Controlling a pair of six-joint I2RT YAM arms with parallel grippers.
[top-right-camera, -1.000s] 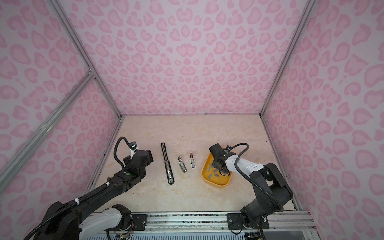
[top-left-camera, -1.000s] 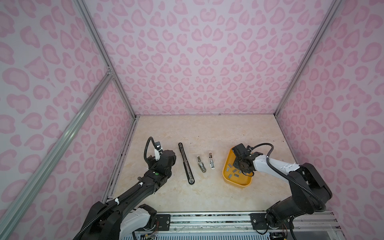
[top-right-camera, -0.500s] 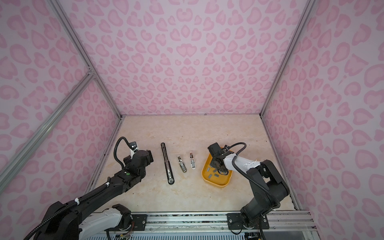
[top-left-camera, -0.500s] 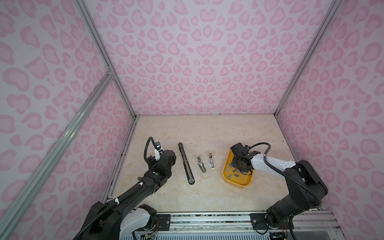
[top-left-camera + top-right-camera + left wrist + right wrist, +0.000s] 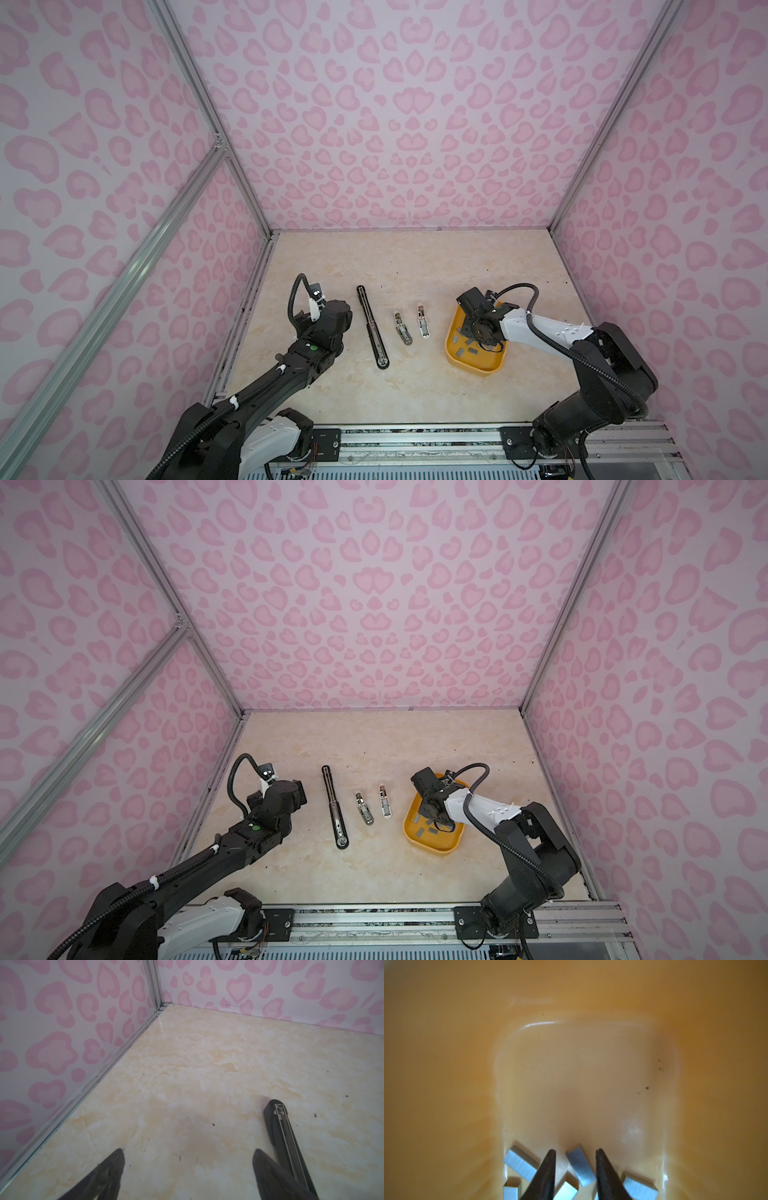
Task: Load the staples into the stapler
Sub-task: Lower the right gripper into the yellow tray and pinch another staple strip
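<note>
Pink heart-print walls box in the pale marbled bench [image 5: 415,266]. My left end effector [image 5: 188,1150] has not moved: it is spread wide and empty, beside the long black stapler [image 5: 372,328]. My right end effector [image 5: 575,1150] has crept a little toward the left side of the yellow tray [image 5: 473,366]. Its fingers are part-open and straddle one strip [image 5: 580,1164] without clamping it. Two small staplers [image 5: 402,329] lie between the long stapler and the tray. The staples [image 5: 466,353] sit in the tray. I judge the pickup is lined up and loading has not begun.

yellow tray [image 5: 473,369], staples [image 5: 460,353], right end effector [image 5: 474,337] inside
</note>
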